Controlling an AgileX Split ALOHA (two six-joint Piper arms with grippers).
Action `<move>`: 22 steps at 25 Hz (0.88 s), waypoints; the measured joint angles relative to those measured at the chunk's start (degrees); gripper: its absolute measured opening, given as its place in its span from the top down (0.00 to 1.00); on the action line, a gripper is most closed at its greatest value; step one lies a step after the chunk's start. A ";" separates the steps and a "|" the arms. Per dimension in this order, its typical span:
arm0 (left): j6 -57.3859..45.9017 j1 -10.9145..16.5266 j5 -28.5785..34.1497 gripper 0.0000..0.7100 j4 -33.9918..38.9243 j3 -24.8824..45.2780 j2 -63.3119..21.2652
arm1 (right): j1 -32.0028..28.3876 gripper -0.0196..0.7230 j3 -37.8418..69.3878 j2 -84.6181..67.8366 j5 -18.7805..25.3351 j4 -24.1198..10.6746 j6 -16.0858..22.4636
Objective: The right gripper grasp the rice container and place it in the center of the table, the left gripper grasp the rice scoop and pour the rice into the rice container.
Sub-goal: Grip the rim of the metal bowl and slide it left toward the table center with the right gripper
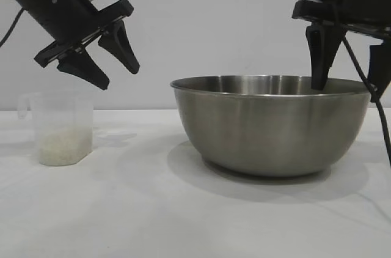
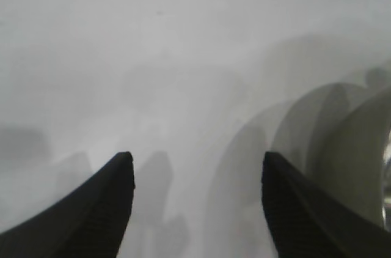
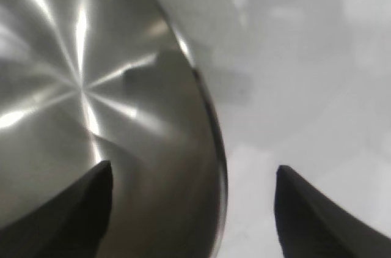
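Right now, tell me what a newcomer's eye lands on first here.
The big steel rice container dominates the table, right of centre. The right gripper straddles its rim, jaws open, one finger inside. At far left stands the rice scoop with rice in it, the open left gripper above.

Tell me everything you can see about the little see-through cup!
The rice scoop is a small cloudy plastic measuring cup with a little handle at its rim. It stands upright on the white table, left of the big steel bowl and apart from it. White rice fills its bottom part. The left hand hangs open above it, not touching.
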 joint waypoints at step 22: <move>0.00 0.00 0.50 0.44 0.00 0.00 0.00 | 5.29 0.97 0.00 5.06 -5.27 1.91 -0.17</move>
